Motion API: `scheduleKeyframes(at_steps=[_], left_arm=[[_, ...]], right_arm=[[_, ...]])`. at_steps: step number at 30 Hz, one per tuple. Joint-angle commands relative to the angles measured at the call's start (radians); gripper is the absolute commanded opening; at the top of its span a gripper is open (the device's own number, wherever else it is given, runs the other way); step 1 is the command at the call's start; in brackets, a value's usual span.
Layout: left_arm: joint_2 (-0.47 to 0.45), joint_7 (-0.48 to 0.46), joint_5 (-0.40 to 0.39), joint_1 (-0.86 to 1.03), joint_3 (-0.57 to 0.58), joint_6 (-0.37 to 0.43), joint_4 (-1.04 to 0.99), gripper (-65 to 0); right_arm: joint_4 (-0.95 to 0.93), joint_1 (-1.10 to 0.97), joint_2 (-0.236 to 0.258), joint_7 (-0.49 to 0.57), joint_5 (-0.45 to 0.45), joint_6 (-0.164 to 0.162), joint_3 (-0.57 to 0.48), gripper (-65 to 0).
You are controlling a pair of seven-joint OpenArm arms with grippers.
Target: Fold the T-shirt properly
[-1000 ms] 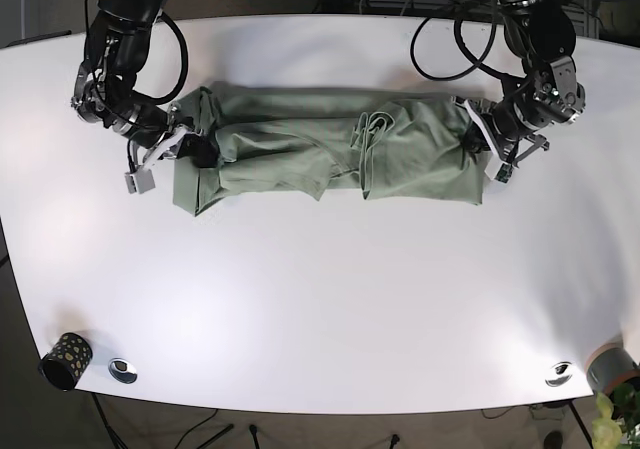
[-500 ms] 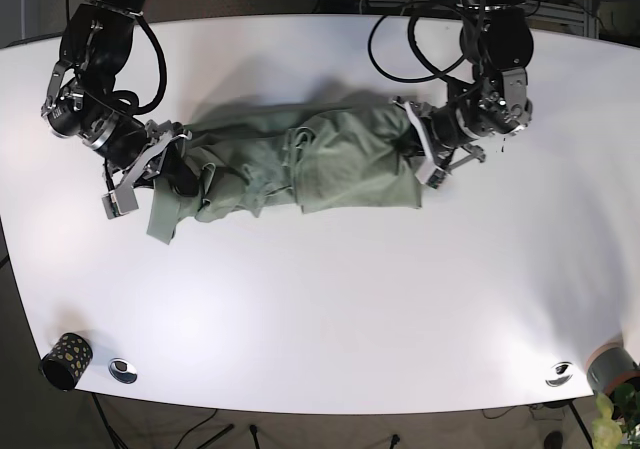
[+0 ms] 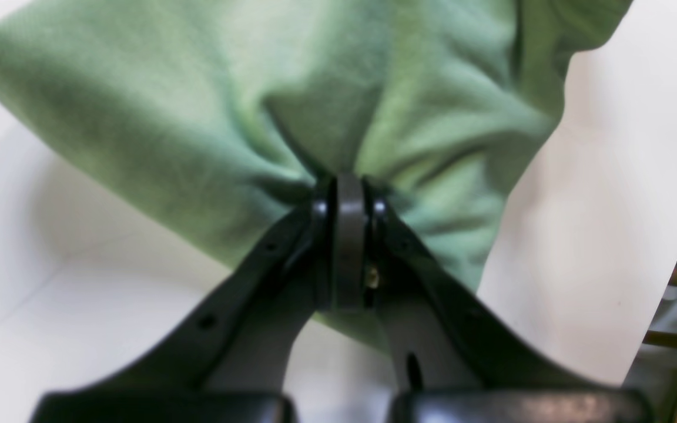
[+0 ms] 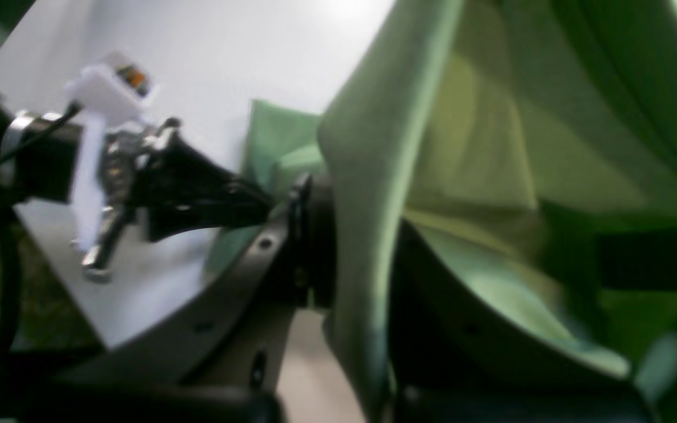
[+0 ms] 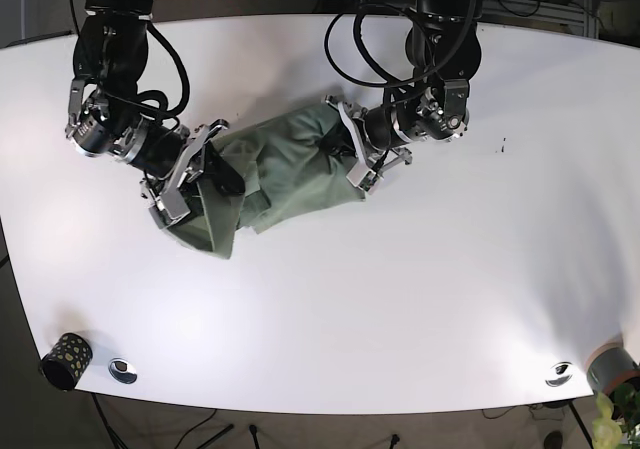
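On white surface (image 5: pixel 420 269) | both tools clamp green T-shirt (image 5: pixel 280 164) ends: left tool (image 5: pixel 352 157), right tool (image 5: pixel 205 164) | long axis runs between them

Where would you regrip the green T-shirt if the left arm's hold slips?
Probably take the T-shirt at its bunched end nearest the left gripper, coming in low from that side along the white table. There the cloth gathers into a thick fold, as the left wrist view shows, giving the fingers several layers to pinch. The right gripper holds the opposite end.
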Motion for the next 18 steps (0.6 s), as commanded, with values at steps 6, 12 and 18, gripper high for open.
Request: scheduleKeyframes(at_steps=[6,12,18], left_arm=[[0.007,0.01,0.015,-0.007,0.003,0.01,-0.012,-65.0],[0.006,0.01,0.014,-0.001,0.003,0.007,-0.01,-65.0],[0.004,0.01,0.014,0.0,0.003,0.004,-0.01,-65.0]], right_arm=[[0.007,0.023,-0.055,0.026,0.015,0.023,-0.041,-65.0],[-0.001,0.079,-0.121,0.026,-0.16,0.051,-0.13,-65.0],[-0.004,0.13,-0.176,0.028,-0.346,0.051,-0.208,-65.0]])
